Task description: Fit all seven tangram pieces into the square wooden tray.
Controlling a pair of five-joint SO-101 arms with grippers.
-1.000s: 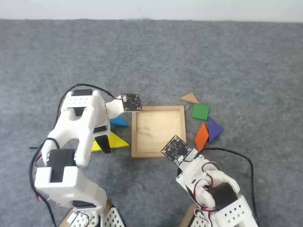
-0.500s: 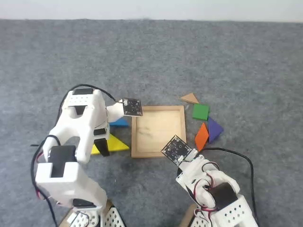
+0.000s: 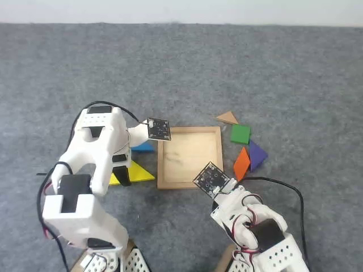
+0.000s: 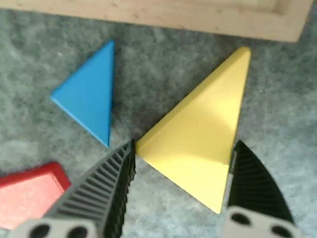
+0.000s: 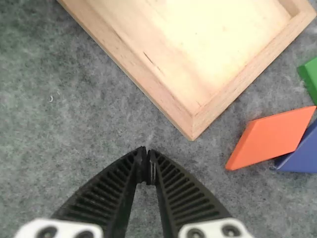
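Observation:
In the left wrist view my left gripper (image 4: 182,147) is open, one finger on each side of the large yellow triangle (image 4: 203,144), which lies flat on the carpet. A blue triangle (image 4: 89,94) and a red piece (image 4: 27,191) lie close beside it. From above, the yellow triangle (image 3: 137,170) sits just left of the square wooden tray (image 3: 160,158), partly under my left arm. The tray holds nothing. My right gripper (image 5: 147,151) is shut on nothing, low over the carpet just off the tray's corner (image 5: 190,121).
Right of the tray lie an orange parallelogram (image 3: 241,162), a purple triangle (image 3: 258,154), a green square (image 3: 240,134) and a tan triangle (image 3: 227,117). Grey carpet stretches bare beyond the tray. A black cable (image 3: 283,184) runs beside the right arm.
My left wrist has hardly moved and is still over the yellow triangle. The right arm and all pieces have stayed put.

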